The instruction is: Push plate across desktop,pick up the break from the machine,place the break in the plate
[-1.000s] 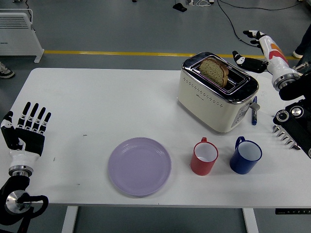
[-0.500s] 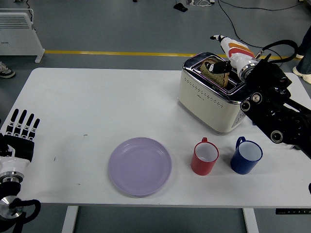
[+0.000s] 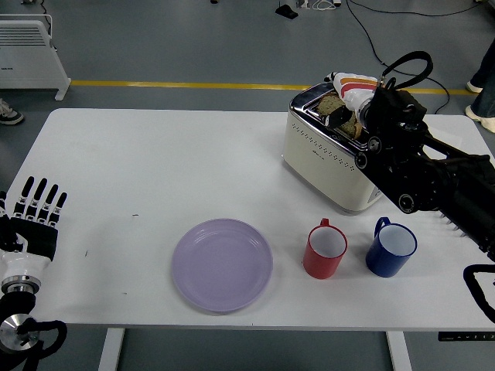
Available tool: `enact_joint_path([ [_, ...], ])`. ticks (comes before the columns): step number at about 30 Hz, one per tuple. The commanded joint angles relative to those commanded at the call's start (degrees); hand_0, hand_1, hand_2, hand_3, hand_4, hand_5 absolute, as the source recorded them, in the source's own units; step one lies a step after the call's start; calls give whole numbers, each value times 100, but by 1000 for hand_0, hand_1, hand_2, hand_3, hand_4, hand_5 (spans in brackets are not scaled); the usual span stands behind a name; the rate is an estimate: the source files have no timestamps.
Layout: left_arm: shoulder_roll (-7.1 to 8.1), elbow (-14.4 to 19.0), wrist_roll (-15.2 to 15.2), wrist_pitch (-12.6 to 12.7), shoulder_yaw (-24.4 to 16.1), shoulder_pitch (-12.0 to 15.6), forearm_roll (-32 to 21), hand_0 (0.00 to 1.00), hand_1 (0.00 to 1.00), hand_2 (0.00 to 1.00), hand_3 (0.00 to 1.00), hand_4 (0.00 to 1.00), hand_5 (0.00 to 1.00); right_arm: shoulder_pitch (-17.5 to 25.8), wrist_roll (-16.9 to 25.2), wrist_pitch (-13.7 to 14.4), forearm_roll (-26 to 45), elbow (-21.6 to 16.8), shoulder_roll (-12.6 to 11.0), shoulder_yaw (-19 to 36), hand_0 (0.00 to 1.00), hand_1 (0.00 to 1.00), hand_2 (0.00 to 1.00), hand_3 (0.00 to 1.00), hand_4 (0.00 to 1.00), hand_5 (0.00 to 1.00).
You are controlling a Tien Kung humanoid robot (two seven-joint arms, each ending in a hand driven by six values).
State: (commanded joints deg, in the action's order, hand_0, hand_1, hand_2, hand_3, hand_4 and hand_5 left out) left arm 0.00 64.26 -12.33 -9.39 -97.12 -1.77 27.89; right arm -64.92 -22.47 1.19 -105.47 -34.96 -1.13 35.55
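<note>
A cream toaster [image 3: 325, 158] stands at the table's back right with a brown bread slice [image 3: 331, 103] upright in its slot. My right hand [image 3: 345, 108] has come in over the toaster's top. Its black thumb lies over the slice, which still sits in the slot and is partly hidden by the hand. A lilac plate [image 3: 222, 264] lies at the front centre, far from both hands. Above the table's left edge hovers my left hand [image 3: 37, 207], fingers straight and spread, holding nothing.
A red mug [image 3: 325, 249] and a blue mug [image 3: 390, 247] stand in front of the toaster, right of the plate and below my right forearm [image 3: 425, 174]. A white heater [image 3: 27, 46] stands on the floor at the far left.
My right arm has swung left from the table's right edge over the toaster, and its hand is still open around the bread. The left hand dropped lower at the left edge.
</note>
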Motion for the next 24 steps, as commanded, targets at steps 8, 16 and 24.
enact_joint_path([
  [8, 0, -29, -14, 9, 46, -4, 1, 808, 790, 781, 743, 558, 998, -139, 43, 64, 131, 333, 113, -228, 549, 623, 629, 752, 721, 243],
  [16, 0, -37, -21, 14, 71, -18, 3, 808, 789, 781, 743, 558, 998, -206, 66, 237, 159, 451, 113, -524, 511, 595, 601, 736, 716, 240],
  [24, 0, -47, -26, 17, 41, -32, -7, 807, 786, 776, 742, 559, 998, -284, 47, 290, -83, 437, 113, -659, 382, 489, 505, 628, 664, 201],
])
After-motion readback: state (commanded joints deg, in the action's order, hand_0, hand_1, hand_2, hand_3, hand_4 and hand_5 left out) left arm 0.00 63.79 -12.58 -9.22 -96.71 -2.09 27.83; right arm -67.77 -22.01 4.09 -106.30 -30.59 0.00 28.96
